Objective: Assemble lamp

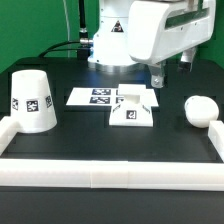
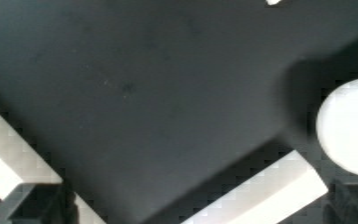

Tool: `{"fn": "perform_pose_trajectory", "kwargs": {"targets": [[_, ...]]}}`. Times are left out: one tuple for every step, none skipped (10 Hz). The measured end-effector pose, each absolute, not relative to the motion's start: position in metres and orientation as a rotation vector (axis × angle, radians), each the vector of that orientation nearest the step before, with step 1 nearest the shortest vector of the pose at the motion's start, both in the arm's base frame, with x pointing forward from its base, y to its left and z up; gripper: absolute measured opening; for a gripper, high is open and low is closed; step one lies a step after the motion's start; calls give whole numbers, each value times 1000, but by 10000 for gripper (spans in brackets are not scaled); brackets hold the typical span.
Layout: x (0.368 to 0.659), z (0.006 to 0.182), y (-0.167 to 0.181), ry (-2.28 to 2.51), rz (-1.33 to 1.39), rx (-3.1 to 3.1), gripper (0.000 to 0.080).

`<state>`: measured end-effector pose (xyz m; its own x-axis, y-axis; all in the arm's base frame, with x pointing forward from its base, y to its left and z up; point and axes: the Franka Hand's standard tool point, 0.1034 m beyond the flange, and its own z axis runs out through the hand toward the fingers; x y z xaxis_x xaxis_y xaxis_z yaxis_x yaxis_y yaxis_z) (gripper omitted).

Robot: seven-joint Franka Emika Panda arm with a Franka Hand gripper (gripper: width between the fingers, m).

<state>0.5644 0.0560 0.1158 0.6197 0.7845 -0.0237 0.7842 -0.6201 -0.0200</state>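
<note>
At the far left of the exterior view the shade is standing upright on the black surface, narrow end up. It is a smooth white plastic truncated cone, and it is carrying black-and-white square tags on its side. Their block patterns are showing, but nothing in them is reading as letters or a brand.

Along the lower edge a long white rail is running across the frame, thick and rounded, with its ends turning back along both sides.

In the middle the marker board is lying flat, a thin white sheet printed with the same kind of square tags. At the front of its right half the base is sitting, a small square white block with one tag facing the camera. Whether it is touching the board I cannot tell.

From the upper right the arm is reaching down, glossy white with dark cabling, and hanging to the right of the base.

At the right the bulb is lying on the surface near the rail's side piece, a matte white rounded lump well apart from the shade.

In the wrist view the bulb is showing as a bright, overexposed curve next to white strips of rail, over a matt black surface with faint scuffs. The gripper is released. Its dark grey fingers are spread wide, with nothing between them.
</note>
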Motion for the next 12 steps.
{"fn": "perform_pose_trajectory", "kwargs": {"targets": [[564,116,56,-1366,47,-2820,699],[564,116,56,-1366,47,-2820,699],[564,116,56,-1366,47,-2820,699],[564,116,56,-1366,47,-2820,699],[564,116,56,-1366,47,-2820,699],[563,116,54,-1376,46,-2815,699],[549,111,41,-1411,37,-2795,699],[528,108,28,-1409,17,-2806,699],[507,103,16,-1417,31,-2797,699],[489,97,2,-1409,43,-2792,699],[481,95,-6,-1383,56,-2800,699],[485,96,-2,-1340,49,-2824,699]]}}
